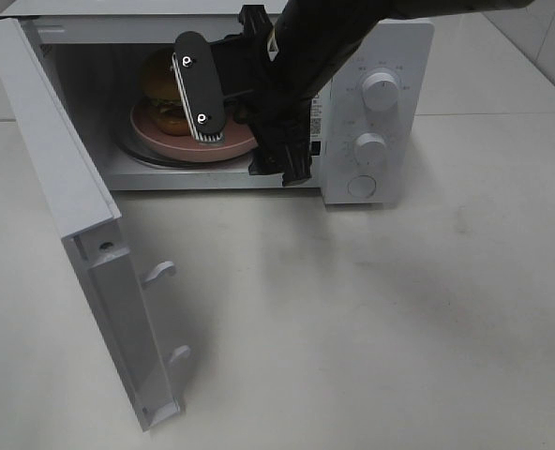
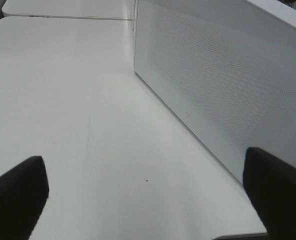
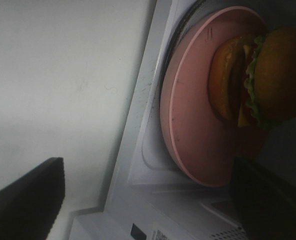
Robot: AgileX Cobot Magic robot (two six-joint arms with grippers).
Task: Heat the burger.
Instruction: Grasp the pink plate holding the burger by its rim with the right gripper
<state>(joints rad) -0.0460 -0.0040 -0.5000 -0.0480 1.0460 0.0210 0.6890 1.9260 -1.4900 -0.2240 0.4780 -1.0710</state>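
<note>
The burger (image 1: 159,79) stands on a round pink plate (image 1: 168,142) inside the open microwave (image 1: 381,122). My right gripper (image 1: 244,124) hangs at the mouth of the oven, turned on its side just in front of the plate, open with nothing between its fingers. In the right wrist view the burger (image 3: 260,80) rests on the plate (image 3: 193,125) beyond the gripper (image 3: 148,200), apart from both dark fingers. My left gripper (image 2: 148,200) is open over bare table beside the microwave's open door; the high view does not show it.
The microwave door (image 1: 62,178) swings wide to the left, reaching toward the table's front. Two knobs (image 1: 381,91) and a button sit on the oven's right panel. White table (image 1: 352,319) spreads in front of the oven.
</note>
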